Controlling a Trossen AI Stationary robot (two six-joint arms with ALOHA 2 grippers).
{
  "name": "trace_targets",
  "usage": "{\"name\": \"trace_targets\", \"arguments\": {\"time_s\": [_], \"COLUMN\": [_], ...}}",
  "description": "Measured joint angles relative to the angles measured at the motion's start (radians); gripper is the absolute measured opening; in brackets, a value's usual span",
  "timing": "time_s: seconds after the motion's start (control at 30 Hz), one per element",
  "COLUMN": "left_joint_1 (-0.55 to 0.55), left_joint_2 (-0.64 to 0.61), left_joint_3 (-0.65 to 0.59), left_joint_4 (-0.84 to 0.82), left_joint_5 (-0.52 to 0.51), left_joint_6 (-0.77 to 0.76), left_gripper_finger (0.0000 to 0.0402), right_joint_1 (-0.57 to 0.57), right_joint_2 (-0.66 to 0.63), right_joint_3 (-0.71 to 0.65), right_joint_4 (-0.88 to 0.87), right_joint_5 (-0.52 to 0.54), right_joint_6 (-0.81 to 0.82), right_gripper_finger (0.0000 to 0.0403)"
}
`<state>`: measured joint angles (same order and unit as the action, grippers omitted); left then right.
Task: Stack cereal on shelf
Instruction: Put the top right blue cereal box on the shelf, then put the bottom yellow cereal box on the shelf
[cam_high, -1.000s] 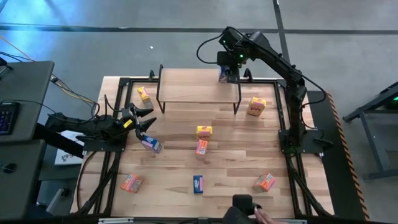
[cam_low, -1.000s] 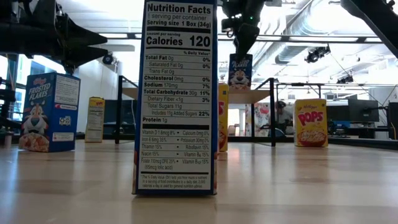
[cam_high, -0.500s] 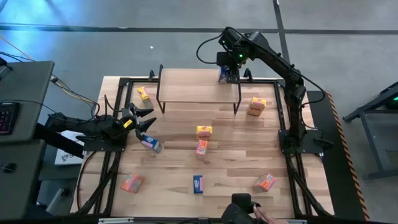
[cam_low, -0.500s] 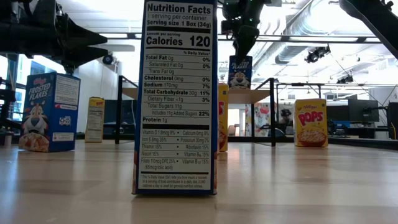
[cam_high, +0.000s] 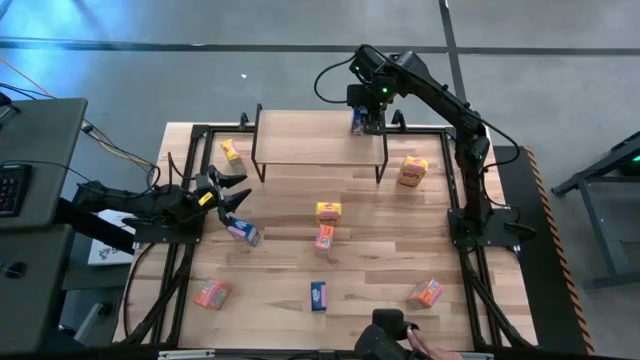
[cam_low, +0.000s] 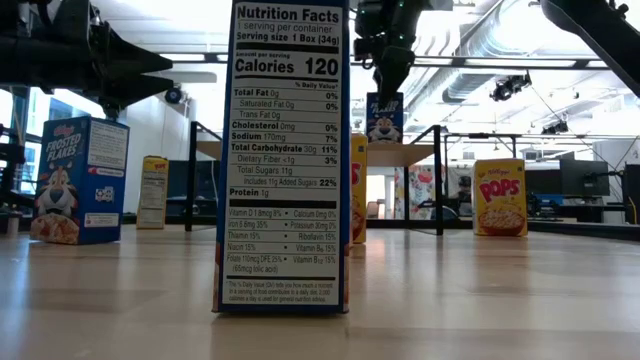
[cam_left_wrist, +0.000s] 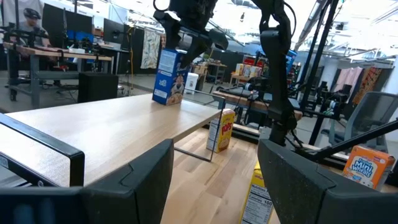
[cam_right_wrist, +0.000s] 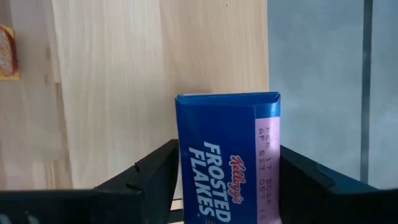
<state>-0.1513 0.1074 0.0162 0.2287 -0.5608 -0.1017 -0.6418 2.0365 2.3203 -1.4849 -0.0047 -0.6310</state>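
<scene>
A blue cereal box (cam_high: 318, 295) stands near the table's front edge. On the left, the left gripper (cam_high: 232, 192) waits with fingers spread above another blue box (cam_high: 243, 232). Far right on the shelf (cam_high: 310, 137), the right gripper (cam_high: 366, 112) straddles an upright blue box (cam_right_wrist: 227, 162), fingers just clear of its sides.

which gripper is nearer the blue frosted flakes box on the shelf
Right. The right gripper straddles the Frosted Flakes box on the shelf; the left gripper hangs over the table's left side.
</scene>
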Motion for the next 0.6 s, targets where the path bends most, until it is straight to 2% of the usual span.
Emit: {"name": "trace_targets", "arguments": {"time_s": [0.3, 0.6], "left_joint_1": [0.0, 0.0], "left_joint_2": [0.0, 0.0], "left_joint_3": [0.0, 0.0], "left_joint_4": [0.0, 0.0], "left_joint_5": [0.0, 0.0], "left_joint_6": [0.0, 0.0], "left_gripper_finger": [0.0225, 0.0225], "right_joint_1": [-0.002, -0.01], "right_joint_2": [0.0, -0.015], "right_joint_3": [0.01, 0.035], "right_joint_4": [0.017, 0.018], "right_joint_5": [0.029, 0.038], "right_joint_6": [-0.005, -0.006], "right_gripper_finger": [0.0294, 0.0303]}}
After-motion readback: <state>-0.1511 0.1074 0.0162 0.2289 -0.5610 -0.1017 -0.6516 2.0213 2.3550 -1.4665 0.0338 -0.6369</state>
